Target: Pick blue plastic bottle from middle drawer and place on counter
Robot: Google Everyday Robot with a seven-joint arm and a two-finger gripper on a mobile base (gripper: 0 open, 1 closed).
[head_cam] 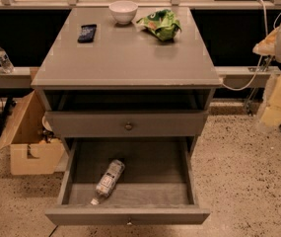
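Here, the blue plastic bottle [109, 179], clear with a pale label and white cap, lies on its side on the dark floor of the pulled-out middle drawer [130, 215], cap toward the front left. The smooth, slightly glossy grey counter [125, 58] carries a round white bowl [123, 11], a crinkled green bag [160, 23] and a flat dark packet [87, 33]. The gripper [270, 43] appears only as a pale blurred shape at the right edge, well apart from the drawer; whether it is open or closed cannot be told.
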